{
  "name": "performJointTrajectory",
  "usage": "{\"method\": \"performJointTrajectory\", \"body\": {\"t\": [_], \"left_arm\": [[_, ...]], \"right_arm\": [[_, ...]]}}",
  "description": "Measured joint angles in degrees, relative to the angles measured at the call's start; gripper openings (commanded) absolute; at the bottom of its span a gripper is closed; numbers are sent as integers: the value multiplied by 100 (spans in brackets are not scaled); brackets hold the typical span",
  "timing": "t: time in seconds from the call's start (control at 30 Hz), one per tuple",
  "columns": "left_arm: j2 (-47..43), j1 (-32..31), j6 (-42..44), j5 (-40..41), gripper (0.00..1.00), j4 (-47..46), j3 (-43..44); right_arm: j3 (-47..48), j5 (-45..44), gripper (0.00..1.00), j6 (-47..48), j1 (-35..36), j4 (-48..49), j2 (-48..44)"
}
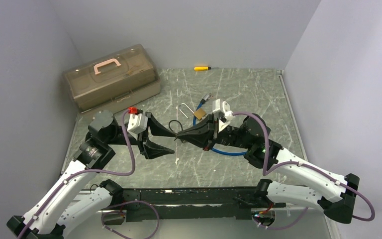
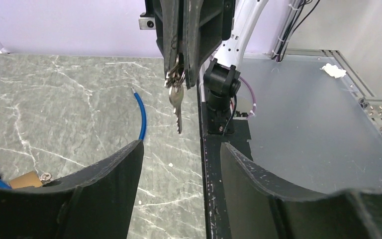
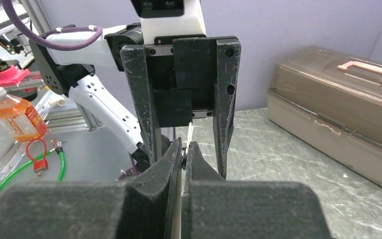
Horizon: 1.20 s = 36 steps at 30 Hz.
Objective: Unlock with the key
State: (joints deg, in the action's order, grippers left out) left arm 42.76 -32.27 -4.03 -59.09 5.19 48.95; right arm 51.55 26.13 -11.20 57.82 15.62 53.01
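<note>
The right gripper point(image 2: 181, 74) is clamped shut on a small bunch of silver metal keys point(image 2: 176, 102), which stick out from its tips. The left gripper point(image 2: 181, 149) faces it, its black fingers spread open either side. The brass padlock point(image 1: 200, 114), on a blue cable point(image 1: 229, 152), lies just beyond the right gripper.

**Keys aloft, padlock lying flat**

Bunch of small silver metal keys point(image 2: 177, 97): pinched at the ring end between the closed tips of the right gripper point(image 2: 180, 74). It is held free, the longest blade pointing level towards the left gripper, clear of the surface.

Small brass-bodied padlock point(image 1: 200, 114): lies flat mid-table. A silver U-shaped shackle point(image 1: 184, 110) lies just beside it; can't tell if it is latched. One end of a blue cable point(image 1: 227, 153) runs up to the body.
</note>
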Motion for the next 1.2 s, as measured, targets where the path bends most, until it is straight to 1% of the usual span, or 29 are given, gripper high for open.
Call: {"method": "performJointTrajectory", "body": {"t": [0.07, 0.1, 0.13, 0.17, 0.2, 0.3, 0.33, 0.43, 0.53, 0.67, 0.73, 0.77, 0.8, 0.87, 0.9, 0.93, 1.03, 1.07, 1.1, 1.2], "left_arm": [[0, 0, -118, -13, 64, -114, 0], [0, 2, -162, -20, 61, -177, 0], [0, 4, -199, -26, 57, -240, 0], [0, 7, -258, -35, 49, -310, 0], [-2, 9, -299, -50, 44, -361, 0], [-9, 17, -389, -94, 30, -485, 0], [-15, 20, -404, -105, 27, -511, 0], [-20, 22, -433, -107, 23, -555, 0], [-20, 24, -446, -105, 23, -599, 0], [-20, 50, -481, -105, 29, -654, 0], [-20, 63, -496, -105, 29, -675, 0], [-20, 72, -514, -105, 28, -686, 0], [-20, 76, -529, -107, 23, -702, 0], [-20, 81, -542, -109, 10, -728, 0], [-20, 83, -546, -111, 2, -734, 0], [-22, 83, -535, -114, 0, -730, 0], [-33, 83, -466, -120, 0, -715, 0], [-44, 83, -435, -122, 0, -702, 0], [-52, 83, -391, -125, 0, -667, 0], [-68, 87, -96, -118, 0, -413, 22]], "right_arm": [[-33, 9, 0, -48, 0, 122, 37], [-48, 17, 0, -81, 0, 173, 59], [-63, 28, 0, -103, 0, 214, 81], [-70, 46, 0, -118, 0, 251, 101], [-74, 59, 0, -138, 0, 291, 118], [-83, 111, 0, -192, -2, 374, 138], [-85, 129, 0, -208, 0, 400, 138], [-90, 149, 0, -254, 0, 494, 138], [-122, 160, 0, -289, 0, 595, 138], [-162, 238, 0, -343, 0, 704, 190], [-195, 262, 0, -369, -2, 763, 221], [-219, 273, 0, -385, 0, 791, 229], [-240, 275, 0, -400, 0, 809, 238], [-256, 280, 0, -409, 0, 807, 243], [-258, 280, 0, -422, 0, 813, 245], [-258, 280, 0, -426, 0, 826, 245], [-258, 295, 1, -439, -2, 846, 245], [-262, 295, 8, -442, -2, 846, 245], [-273, 295, 17, -444, -2, 848, 245], [-321, 289, 32, -468, -2, 828, 238]]}}
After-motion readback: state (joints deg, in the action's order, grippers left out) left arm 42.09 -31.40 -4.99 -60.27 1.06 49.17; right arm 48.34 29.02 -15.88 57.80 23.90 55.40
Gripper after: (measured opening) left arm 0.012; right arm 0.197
